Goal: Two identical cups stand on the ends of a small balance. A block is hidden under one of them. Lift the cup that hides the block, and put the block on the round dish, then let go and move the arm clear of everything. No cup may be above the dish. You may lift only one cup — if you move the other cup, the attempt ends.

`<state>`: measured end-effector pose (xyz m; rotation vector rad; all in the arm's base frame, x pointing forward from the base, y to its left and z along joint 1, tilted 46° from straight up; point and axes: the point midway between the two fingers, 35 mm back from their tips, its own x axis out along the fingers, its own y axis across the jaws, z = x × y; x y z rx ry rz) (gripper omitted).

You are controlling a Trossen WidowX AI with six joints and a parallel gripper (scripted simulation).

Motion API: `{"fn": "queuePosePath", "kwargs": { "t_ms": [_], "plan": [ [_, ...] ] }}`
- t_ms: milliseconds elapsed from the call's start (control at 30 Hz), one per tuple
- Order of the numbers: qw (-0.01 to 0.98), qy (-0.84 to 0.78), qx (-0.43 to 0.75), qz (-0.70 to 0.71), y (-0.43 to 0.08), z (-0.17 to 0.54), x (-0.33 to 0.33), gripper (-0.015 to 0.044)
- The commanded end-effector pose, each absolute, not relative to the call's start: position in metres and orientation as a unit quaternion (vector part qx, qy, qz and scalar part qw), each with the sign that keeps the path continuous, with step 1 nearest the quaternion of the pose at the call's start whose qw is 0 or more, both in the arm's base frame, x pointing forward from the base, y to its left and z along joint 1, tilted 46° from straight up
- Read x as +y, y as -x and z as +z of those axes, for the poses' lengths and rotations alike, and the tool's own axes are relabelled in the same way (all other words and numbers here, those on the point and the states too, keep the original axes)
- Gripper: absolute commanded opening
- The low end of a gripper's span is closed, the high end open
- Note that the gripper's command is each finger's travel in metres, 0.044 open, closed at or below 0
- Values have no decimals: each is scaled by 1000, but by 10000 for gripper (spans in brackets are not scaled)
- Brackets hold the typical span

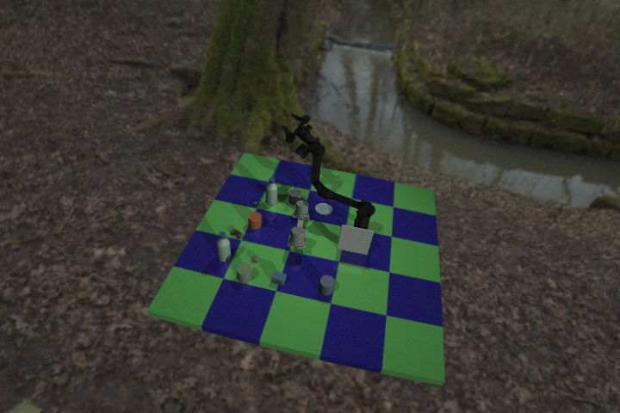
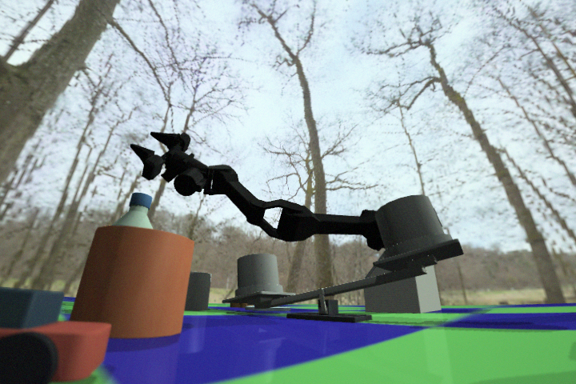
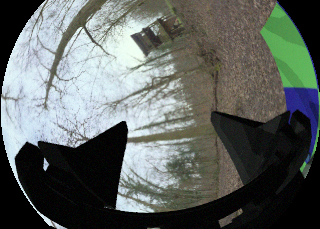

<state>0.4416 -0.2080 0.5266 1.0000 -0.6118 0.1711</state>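
Note:
Two grey cups stand on the plates of the small balance. The back cup is on the low end, at the left in the exterior view. The front cup is on the raised, tilted end. No block shows; the insides of both cups are hidden. The pale round dish lies right of the back cup in the top view, with nothing seen on it. My gripper is open and empty, high above the board's back side, away from both cups.
Around the balance stand an orange cylinder, a grey cylinder, two bottles and a toy car. A pale slanted panel is near the arm base. A blue block and blue cylinder are in front.

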Motion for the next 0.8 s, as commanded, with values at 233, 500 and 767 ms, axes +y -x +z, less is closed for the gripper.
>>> {"fn": "queuePosePath", "kwargs": {
  "t_ms": [233, 500, 767],
  "plan": [
    [812, -429, -373, 136, -368, 586, -193, 440],
    [789, -380, -436, 207, -280, 634, -171, 440],
    [775, -314, -472, 281, -196, 664, -127, 440]
  ]
}}
